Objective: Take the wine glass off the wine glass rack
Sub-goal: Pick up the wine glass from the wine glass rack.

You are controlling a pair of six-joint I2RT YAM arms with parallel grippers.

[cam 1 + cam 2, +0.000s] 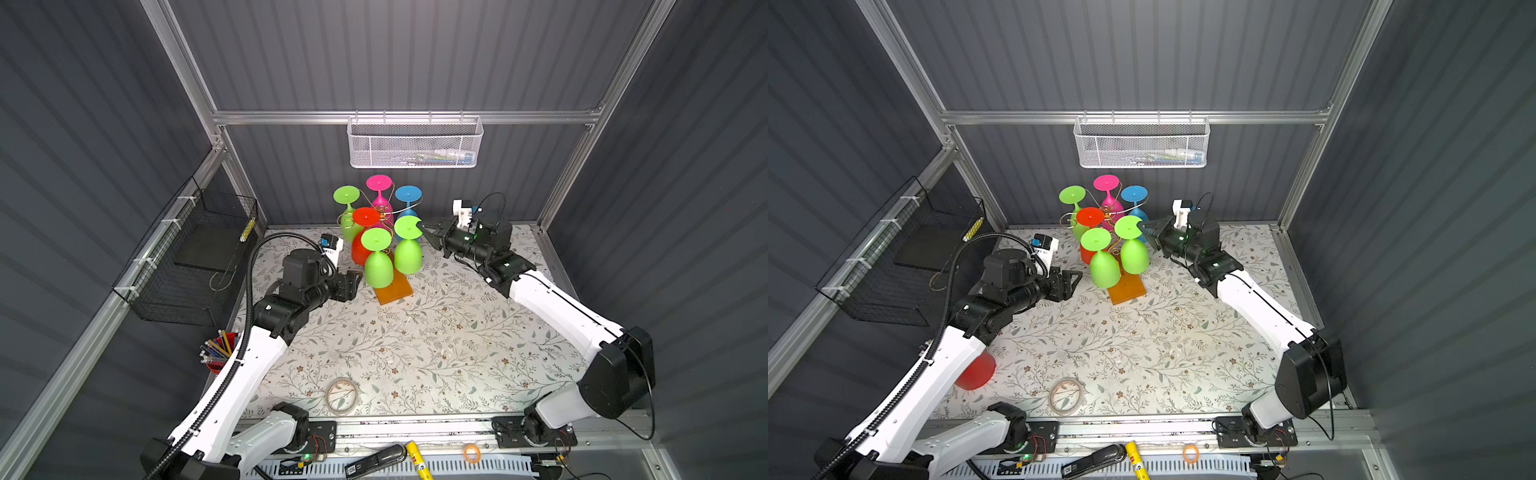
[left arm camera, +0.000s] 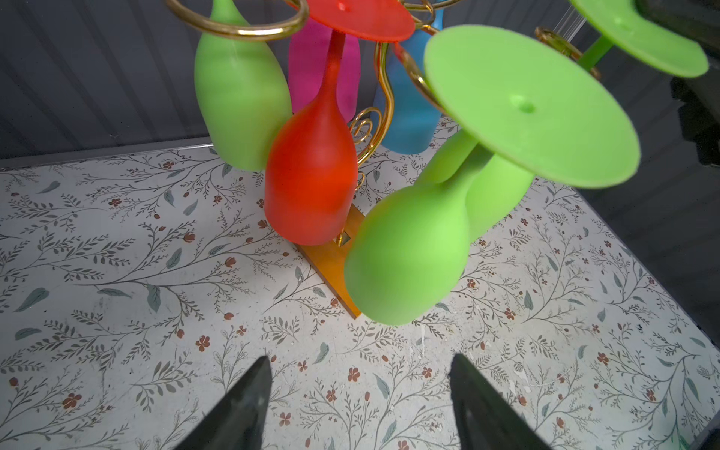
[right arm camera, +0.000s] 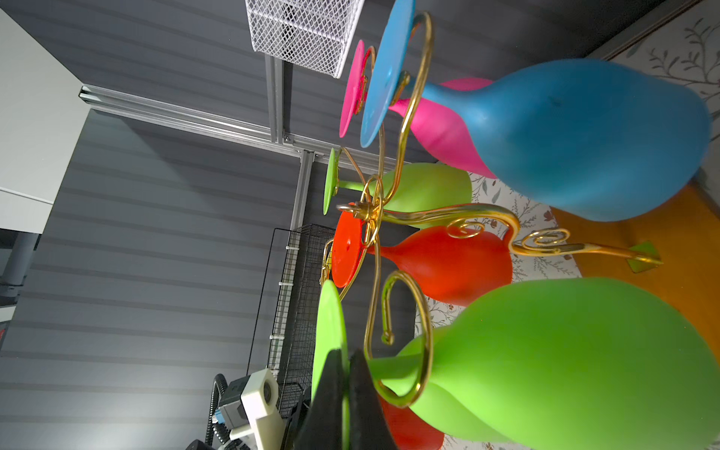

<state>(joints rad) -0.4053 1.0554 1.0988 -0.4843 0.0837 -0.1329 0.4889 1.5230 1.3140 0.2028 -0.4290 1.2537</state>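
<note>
Top view: my right claw [image 1: 423,227] clenched on foot disc of lime wine glass [image 1: 408,251], hung bowl-down on wine glass rack [image 1: 395,291]. Left wrist: left claw [image 2: 358,362] released, front green glass [image 2: 409,265] just ahead. Right wrist: gold hook [image 3: 428,339] circles stem beside claw; crooked pull may snag, tip rack.

No lettering can be read. Dark print on the white camera block [image 1: 333,248] just behind the left claw [image 1: 356,283], and a label on the black tool [image 1: 378,457] far behind that claw, are too blurred
</note>
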